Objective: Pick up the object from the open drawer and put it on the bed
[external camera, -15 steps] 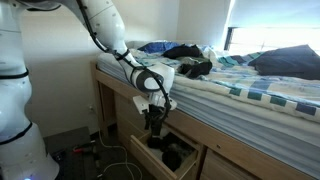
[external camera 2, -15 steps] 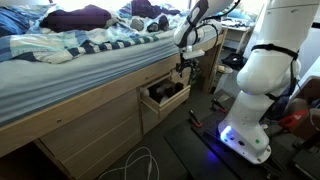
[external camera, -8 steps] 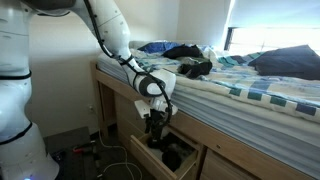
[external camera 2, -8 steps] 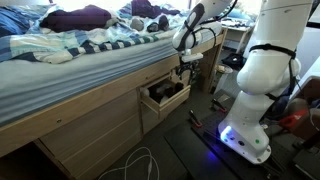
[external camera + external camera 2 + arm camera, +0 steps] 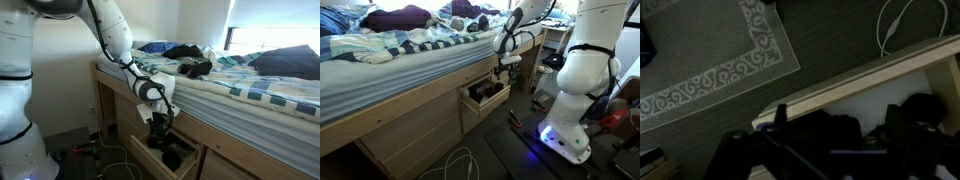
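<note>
The open light wooden drawer [image 5: 140, 156] under the bed [image 5: 250, 88] holds a bulky black object [image 5: 172, 157]; the hand [image 5: 157, 130], spread wide, hangs just above it.

The floor [image 5: 830, 45] is dark grey carpet. In the wrist view a pale rug [image 5: 710, 60] with a scrolled border lies flat on it and fills the upper left of the frame. A white cable [image 5: 902, 28] loops on the carpet at the upper right. In an exterior view a loose white cord [image 5: 460, 165] curls on the floor at bottom centre. The robot's white base [image 5: 565, 135] stands on a black platform at the lower right, with a blue glow at its foot.
</note>
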Robot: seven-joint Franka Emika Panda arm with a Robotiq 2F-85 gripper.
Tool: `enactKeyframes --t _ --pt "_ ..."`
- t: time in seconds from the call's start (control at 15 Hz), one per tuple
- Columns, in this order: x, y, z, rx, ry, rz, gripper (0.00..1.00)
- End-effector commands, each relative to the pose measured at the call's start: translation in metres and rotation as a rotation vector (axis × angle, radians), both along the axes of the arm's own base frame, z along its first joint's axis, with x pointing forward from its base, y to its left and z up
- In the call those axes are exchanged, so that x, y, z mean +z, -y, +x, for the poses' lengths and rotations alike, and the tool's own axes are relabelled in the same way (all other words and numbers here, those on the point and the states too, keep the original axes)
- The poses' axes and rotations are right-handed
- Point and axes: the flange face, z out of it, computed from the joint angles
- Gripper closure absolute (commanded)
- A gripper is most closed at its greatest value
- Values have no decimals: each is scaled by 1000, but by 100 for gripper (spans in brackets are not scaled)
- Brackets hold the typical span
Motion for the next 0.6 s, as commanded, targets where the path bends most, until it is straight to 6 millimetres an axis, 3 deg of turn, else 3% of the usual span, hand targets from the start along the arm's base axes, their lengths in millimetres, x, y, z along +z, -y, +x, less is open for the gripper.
enactKeyframes --t 0.0,0.53 --pt "-17 7 -1 5 45 1 0" --pt "-69 19 1 46 102 -5 0"
